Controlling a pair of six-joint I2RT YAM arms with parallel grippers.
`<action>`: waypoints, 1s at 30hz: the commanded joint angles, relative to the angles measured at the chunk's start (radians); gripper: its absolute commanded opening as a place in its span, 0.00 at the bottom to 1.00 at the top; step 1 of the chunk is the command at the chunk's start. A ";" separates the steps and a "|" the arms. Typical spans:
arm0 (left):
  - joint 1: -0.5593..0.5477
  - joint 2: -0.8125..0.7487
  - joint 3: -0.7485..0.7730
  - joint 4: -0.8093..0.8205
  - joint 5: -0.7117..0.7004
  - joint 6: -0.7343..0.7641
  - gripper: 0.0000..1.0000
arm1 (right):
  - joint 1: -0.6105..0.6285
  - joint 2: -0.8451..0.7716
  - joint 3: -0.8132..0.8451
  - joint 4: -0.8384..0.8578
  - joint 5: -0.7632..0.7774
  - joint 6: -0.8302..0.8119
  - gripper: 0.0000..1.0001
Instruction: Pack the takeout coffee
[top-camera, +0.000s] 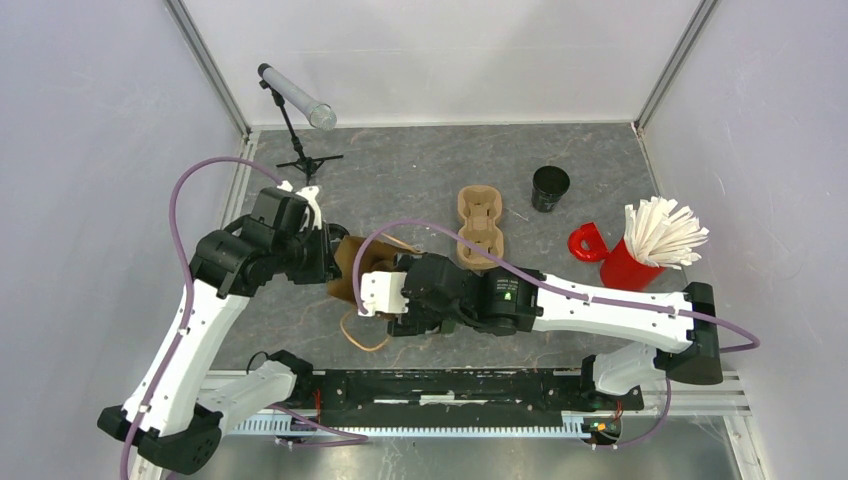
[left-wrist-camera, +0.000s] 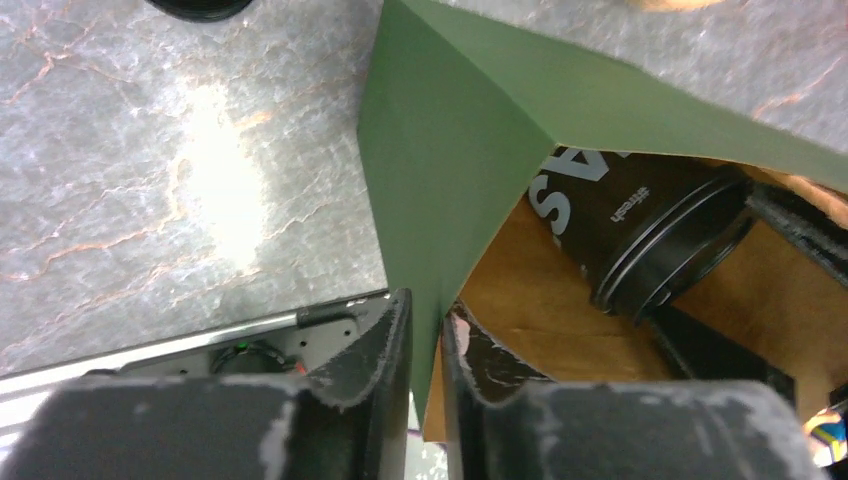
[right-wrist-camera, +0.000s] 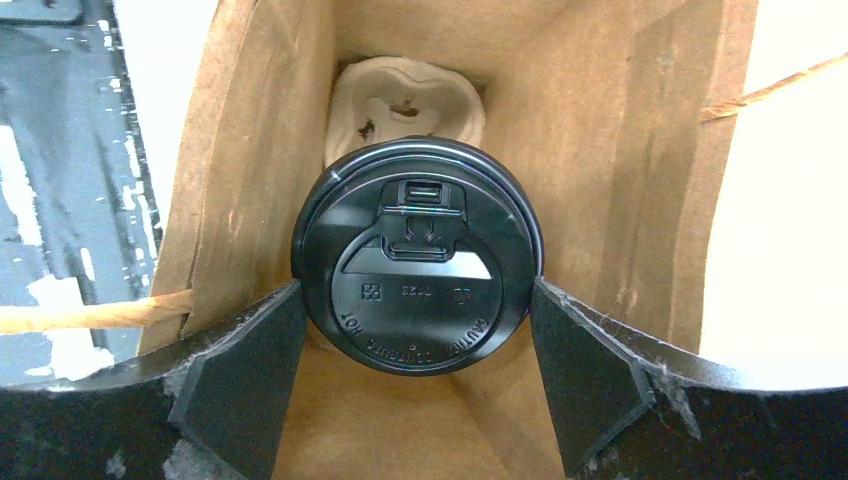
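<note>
A paper bag, green outside and brown inside, is upright at the table's centre-left. My left gripper is shut on the bag's rim, with the paper wall pinched between its fingers. Inside the bag is the takeout coffee, a black cup with a black sip lid facing the right wrist camera. My right gripper reaches into the bag's mouth, and its fingers press both sides of the lid. The cup's side shows in the left wrist view too. A pulp cup tray sits behind the cup, deep in the bag.
A second pulp tray lies beside the bag's right. A lidless black cup stands at the back. A red mug of white sticks is on the right. A microphone stand is at the back left.
</note>
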 joint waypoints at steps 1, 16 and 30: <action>-0.002 -0.011 0.001 0.159 -0.001 0.015 0.13 | -0.013 -0.001 0.004 0.086 0.087 -0.052 0.86; -0.001 -0.217 -0.201 0.409 -0.051 0.022 0.07 | -0.120 0.003 -0.058 0.276 -0.054 -0.192 0.84; -0.002 -0.158 -0.070 -0.010 0.056 -0.037 0.71 | -0.050 -0.020 -0.140 0.266 -0.011 -0.123 0.84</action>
